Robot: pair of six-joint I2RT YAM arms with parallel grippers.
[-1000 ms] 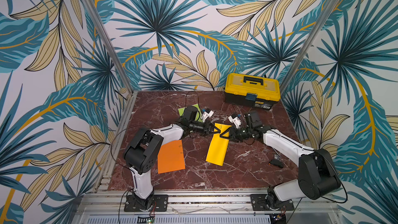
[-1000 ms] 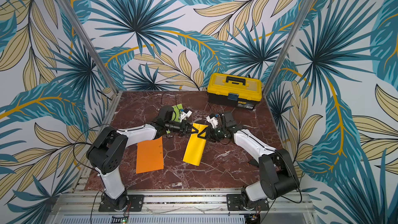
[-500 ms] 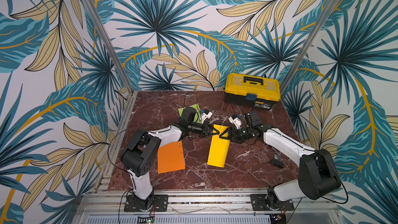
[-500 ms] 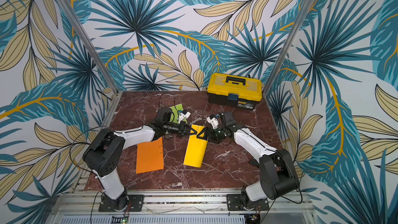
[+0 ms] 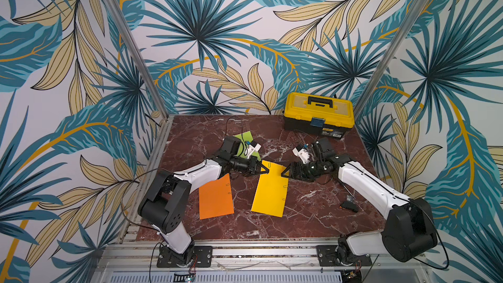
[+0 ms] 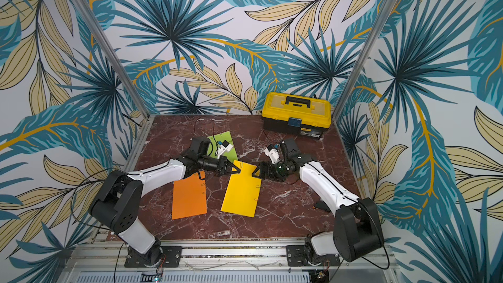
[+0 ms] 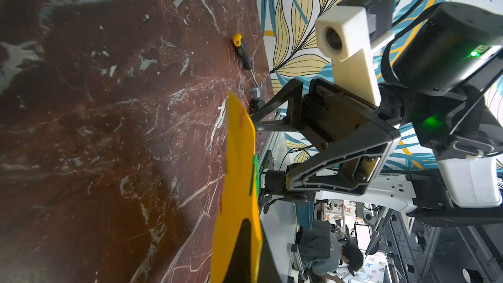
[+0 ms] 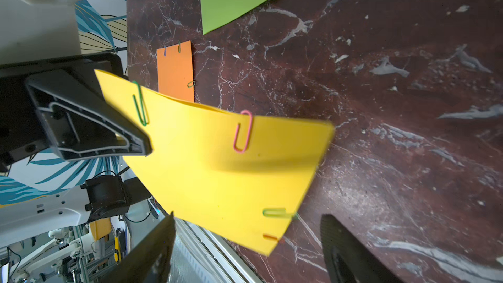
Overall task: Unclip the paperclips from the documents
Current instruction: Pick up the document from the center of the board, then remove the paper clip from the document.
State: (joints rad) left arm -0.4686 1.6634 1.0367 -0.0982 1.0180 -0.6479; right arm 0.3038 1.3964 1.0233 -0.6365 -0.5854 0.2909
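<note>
The red marble table [image 5: 299, 221] carries a yellow-and-black toolbox [image 5: 318, 114] at its 1 o'clock corner. The toolbox lid is down, so what it holds cannot be told.

The golden yellow sheet [image 5: 269, 191] is held up in the air over about the table's centre. The orange sheet [image 5: 216, 200] lies flat at its 9 o'clock. The lime green sheet [image 5: 245, 136] is at its 11 o'clock, partly hidden by the left arm [image 5: 196, 172].

The left gripper [image 5: 266, 170] is clamped on the yellow sheet's 11 o'clock corner, and in the right wrist view the sheet is up off the marble. The right gripper [image 5: 284, 173] sits at the sheet's 1 o'clock corner with its jaws spread wide, gripping nothing.

Several paperclips [image 8: 277, 212] sit on the yellow sheet's edges. A green clip [image 8: 140, 103] is right beside the left gripper's finger and a pink clip [image 8: 243, 132] is further along. Another green one and an orange one are on the next edge. Three more paperclips sit on the orange sheet. A screwdriver [image 7: 243, 51] lies near the table's 3 o'clock edge.
</note>
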